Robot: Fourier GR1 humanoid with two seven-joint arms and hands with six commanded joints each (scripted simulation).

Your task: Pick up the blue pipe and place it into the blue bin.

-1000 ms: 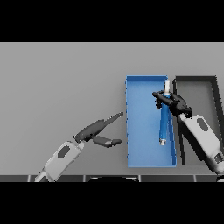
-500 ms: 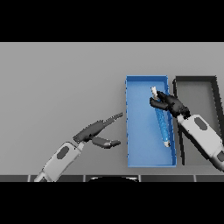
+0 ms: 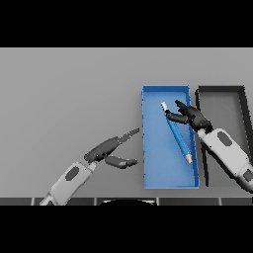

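The blue pipe (image 3: 177, 132) with pale ends lies slanted inside the blue bin (image 3: 147, 148), running from the upper middle down to the right wall. My right hand (image 3: 191, 116) is over the bin's upper right part, open. Its spread fingers (image 3: 173, 116) reach to the pipe's upper section, and I cannot tell whether they touch it. My left hand (image 3: 107, 147) is over the table just left of the bin, open, with fingers pointing at the bin's left wall and the thumb below them.
A black bin (image 3: 242, 94) stands directly right of the blue bin, and my right forearm (image 3: 225, 150) crosses its lower left part. Grey table (image 3: 69, 99) stretches to the left and behind.
The pipe has tipped from nearly straight along the bin to a slant on the bin floor. My right hand's fingers have uncurled from it and the hand has shifted slightly left. The left hand barely moved.
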